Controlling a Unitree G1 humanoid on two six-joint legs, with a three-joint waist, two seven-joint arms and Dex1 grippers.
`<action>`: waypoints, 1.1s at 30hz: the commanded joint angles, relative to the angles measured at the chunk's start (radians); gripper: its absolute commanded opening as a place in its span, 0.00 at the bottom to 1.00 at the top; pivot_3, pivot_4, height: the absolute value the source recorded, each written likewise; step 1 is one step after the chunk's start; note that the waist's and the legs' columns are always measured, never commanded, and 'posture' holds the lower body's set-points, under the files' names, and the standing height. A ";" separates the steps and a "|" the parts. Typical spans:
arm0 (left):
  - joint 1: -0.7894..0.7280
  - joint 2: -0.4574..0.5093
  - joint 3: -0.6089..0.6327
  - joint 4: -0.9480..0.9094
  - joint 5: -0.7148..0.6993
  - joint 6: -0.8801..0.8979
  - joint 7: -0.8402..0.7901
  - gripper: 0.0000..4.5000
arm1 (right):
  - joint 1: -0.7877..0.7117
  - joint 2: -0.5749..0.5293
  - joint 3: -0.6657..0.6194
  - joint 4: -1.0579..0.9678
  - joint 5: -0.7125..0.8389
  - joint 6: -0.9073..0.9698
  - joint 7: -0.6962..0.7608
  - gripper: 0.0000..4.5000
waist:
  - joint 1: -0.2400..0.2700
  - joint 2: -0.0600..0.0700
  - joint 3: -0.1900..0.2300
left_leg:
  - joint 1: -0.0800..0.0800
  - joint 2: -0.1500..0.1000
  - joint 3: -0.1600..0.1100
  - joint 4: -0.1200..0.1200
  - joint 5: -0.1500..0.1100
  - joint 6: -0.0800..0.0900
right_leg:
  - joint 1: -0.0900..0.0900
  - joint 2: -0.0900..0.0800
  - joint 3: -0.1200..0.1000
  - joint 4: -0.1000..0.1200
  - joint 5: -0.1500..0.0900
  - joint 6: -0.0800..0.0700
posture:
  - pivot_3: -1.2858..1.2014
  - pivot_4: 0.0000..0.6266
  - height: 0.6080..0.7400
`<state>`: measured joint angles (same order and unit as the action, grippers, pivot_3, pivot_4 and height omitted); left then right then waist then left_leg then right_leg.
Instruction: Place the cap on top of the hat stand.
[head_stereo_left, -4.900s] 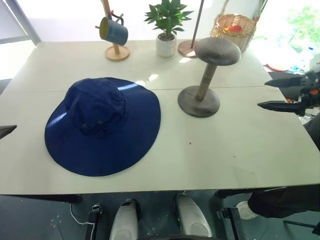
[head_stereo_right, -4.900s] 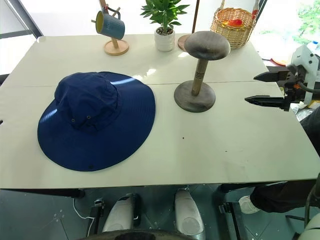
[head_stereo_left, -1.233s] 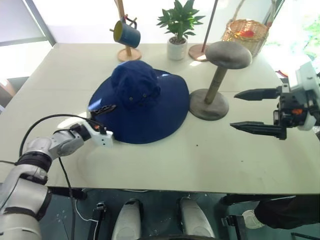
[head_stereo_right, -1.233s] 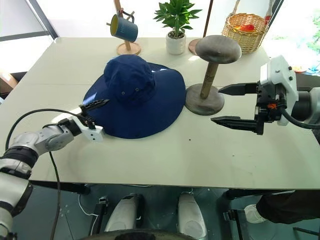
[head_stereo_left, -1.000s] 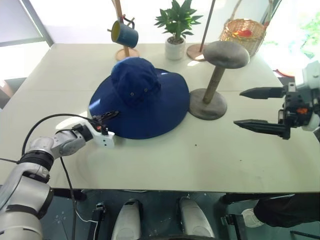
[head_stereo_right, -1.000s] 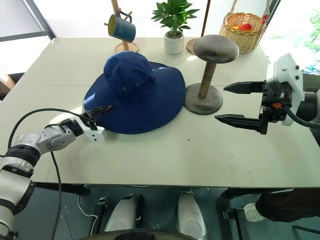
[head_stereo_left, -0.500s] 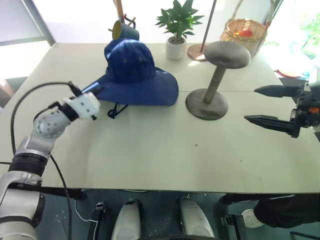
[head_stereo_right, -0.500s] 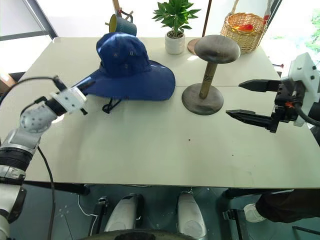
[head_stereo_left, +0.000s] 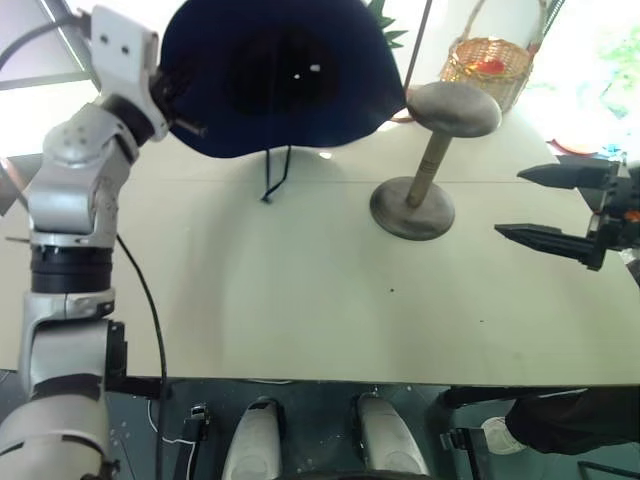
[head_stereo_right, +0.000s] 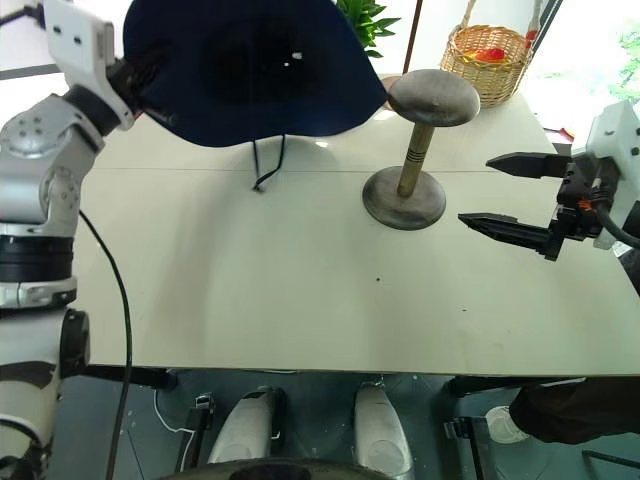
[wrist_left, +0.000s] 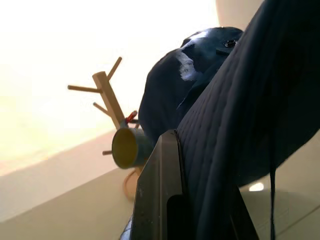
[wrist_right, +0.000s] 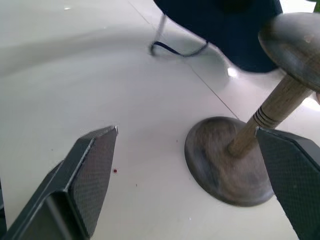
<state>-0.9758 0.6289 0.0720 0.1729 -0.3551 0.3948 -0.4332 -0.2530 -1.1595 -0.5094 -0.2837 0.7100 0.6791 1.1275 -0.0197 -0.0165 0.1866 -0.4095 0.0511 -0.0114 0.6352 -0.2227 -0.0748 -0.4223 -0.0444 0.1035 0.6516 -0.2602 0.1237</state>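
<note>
Left eye view: my left gripper (head_stereo_left: 178, 112) clamped on brim edge of navy sun hat (head_stereo_left: 285, 75); hat held high above table (head_stereo_left: 300, 300), underside facing camera, chin cord (head_stereo_left: 272, 180) dangling.
Hat stand (head_stereo_left: 432, 150): upright on table, right of hat, domed top bare.
My right gripper (head_stereo_right: 505, 190): jaws wide apart, empty, beside stand base.
Step in hand: carry phase, cap lifted, not yet over stand.
Next move, judged: shift cap rightward, centre crown over dome, lower, then release; watch floppy brim and cord snagging post.
</note>
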 joint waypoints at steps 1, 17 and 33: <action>-0.107 -0.039 0.021 -0.046 -0.019 0.037 0.006 0.01 | -0.002 -0.017 -0.053 0.015 -0.010 -0.022 0.005 1.00 | 0.000 -0.001 0.000 | 0.000 0.000 0.000 0.000 0.000 0.000 | 0.000 0.000 0.000 0.000 0.000 0.000 | 0.52 0.24 1.00; -0.401 -0.027 0.046 0.509 0.174 0.018 0.114 0.01 | 0.092 -0.022 -0.210 0.013 -0.030 0.002 0.002 1.00 | -0.034 -0.005 0.003 | 0.001 0.000 -0.001 -0.002 0.000 0.000 | 0.000 0.000 0.000 -0.001 -0.001 0.001 | 0.52 0.24 1.00; -0.653 -0.276 0.086 0.686 0.144 -0.022 0.075 0.01 | 0.058 -0.058 -0.205 0.055 -0.045 -0.014 0.012 1.00 | -0.022 -0.010 0.006 | -0.001 -0.002 -0.001 -0.004 0.000 0.000 | 0.000 -0.001 0.000 -0.003 -0.001 0.005 | 0.52 0.24 1.00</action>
<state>-1.5684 0.3547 0.1543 0.8897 -0.1980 0.4174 -0.3347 -0.1793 -1.1897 -0.6724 -0.2310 0.6700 0.6732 1.1324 -0.0420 -0.0267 0.1928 -0.4110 0.0489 -0.0127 0.6310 -0.2229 -0.0749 -0.4227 -0.0454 0.1034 0.6478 -0.2611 0.1287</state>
